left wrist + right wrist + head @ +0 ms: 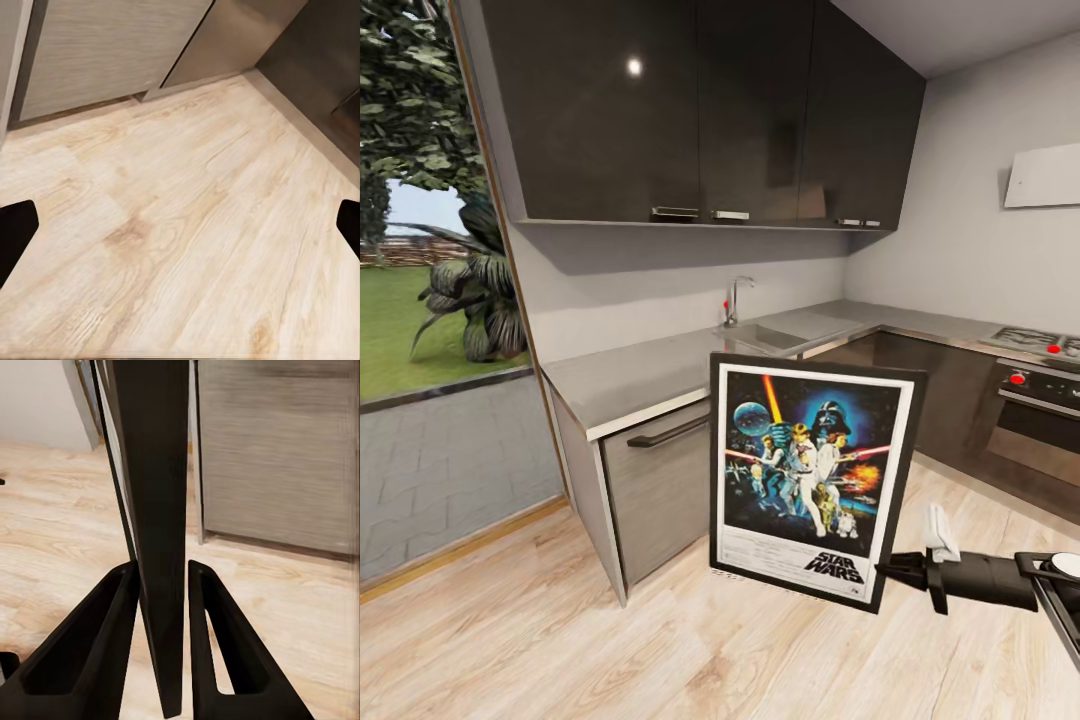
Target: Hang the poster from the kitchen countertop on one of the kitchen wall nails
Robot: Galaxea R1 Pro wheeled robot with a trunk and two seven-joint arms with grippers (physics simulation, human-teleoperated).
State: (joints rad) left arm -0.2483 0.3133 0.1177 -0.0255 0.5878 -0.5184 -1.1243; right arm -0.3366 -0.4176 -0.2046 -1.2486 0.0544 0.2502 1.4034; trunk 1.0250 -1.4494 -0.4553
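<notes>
While its two fingers pinch the frame edge, the right gripper holds the poster upright.
Poster hangs above the floor, in front of the countertop; left gripper's fingertips sit spread apart.

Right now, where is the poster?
In the head view the poster hangs upright at centre-right, pinched at its edge by the right tool, above the wood floor before the cabinets.
</notes>
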